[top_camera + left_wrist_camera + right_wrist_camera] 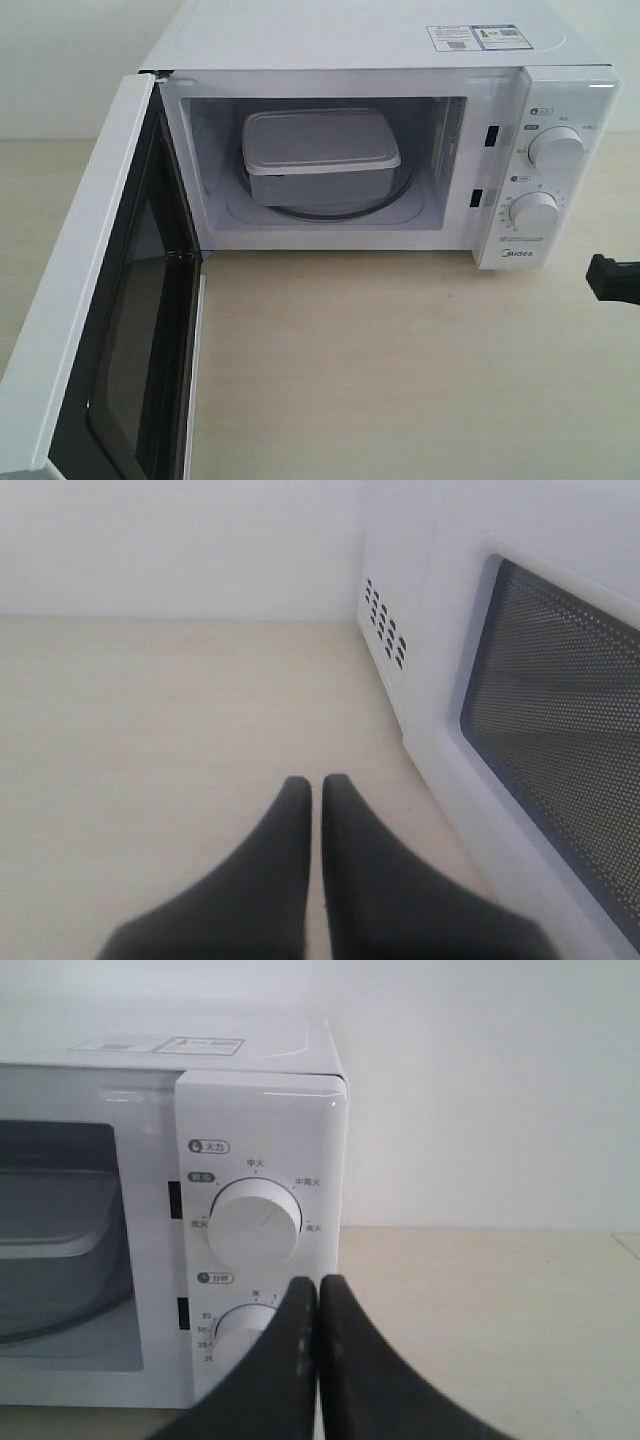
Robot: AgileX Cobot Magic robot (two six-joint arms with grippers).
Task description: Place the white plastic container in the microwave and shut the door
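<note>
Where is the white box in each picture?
Exterior view: the white plastic container sits in the microwave, on the turntable.
Left wrist view: not in it.
Right wrist view: the white plastic container lies inside the opening beside the dials.
Shared landmark: the microwave, in all three.

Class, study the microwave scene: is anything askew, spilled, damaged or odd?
Nothing stands out. The white plastic container sits level and closed inside the microwave, no spill or damage visible; the door simply stands wide open.
</note>
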